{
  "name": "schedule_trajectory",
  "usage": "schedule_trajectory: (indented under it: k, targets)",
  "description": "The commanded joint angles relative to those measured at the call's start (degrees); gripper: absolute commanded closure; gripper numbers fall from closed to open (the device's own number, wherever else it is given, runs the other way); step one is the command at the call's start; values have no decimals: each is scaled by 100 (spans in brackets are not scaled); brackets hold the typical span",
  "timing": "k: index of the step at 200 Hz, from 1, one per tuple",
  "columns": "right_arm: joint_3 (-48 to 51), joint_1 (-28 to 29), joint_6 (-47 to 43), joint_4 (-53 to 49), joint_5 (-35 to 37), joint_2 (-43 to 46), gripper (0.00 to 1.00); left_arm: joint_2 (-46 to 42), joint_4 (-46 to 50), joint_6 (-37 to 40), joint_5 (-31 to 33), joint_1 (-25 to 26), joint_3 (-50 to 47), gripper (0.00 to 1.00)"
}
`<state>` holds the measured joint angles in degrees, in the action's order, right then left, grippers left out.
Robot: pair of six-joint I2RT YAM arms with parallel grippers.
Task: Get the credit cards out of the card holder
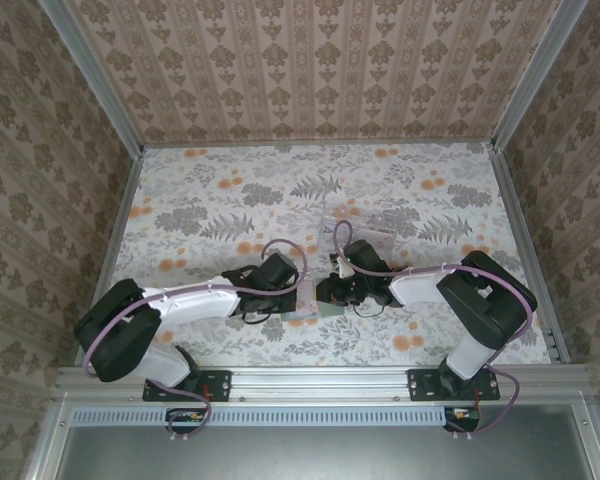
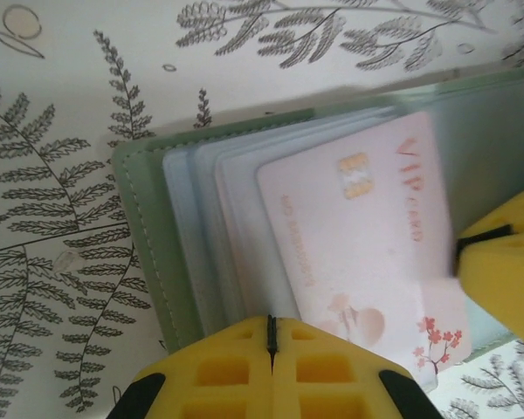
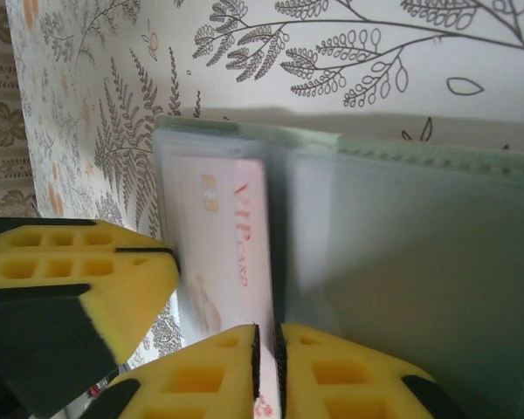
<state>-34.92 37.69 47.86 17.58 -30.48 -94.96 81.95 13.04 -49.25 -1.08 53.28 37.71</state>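
Left wrist: right fingers [image 2: 506, 279] slightly open beside "VIP card" credit card [image 2: 367, 236]; left fingers [image 2: 218, 367] shut.

Table cover [image 1: 210, 200]: pale fern-and-flower print (we note orange blooms).
Walls [image 1: 320, 70]: beige patterned paper, three sides.
Clear tray [image 1: 377, 233]: transparent, we log it mid-table.
Front rail [image 1: 320, 381]: grey metal.
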Motion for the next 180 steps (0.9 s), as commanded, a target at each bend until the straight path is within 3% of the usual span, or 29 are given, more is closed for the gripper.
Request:
schedule_trajectory:
  k: [1,50,96,106,180]
  targets:
    - [-138,45,-110,-104,-91,-132,78,165,54,12,8,34,30,97]
    - [-200,54,-47,43,-151,-299,75,405,111,-52,-6,26,-3,100]
    - [-115,46,-4,93,-123,-279,89,368,194,-60,44,27,-11,100]
    - [-73,45,-13,89,-102,-249,100,349,207,-67,64,27,-23,100]
    - [349,-313,-130,-70,12,173,100,350,405,-128,187,1,-45,100]
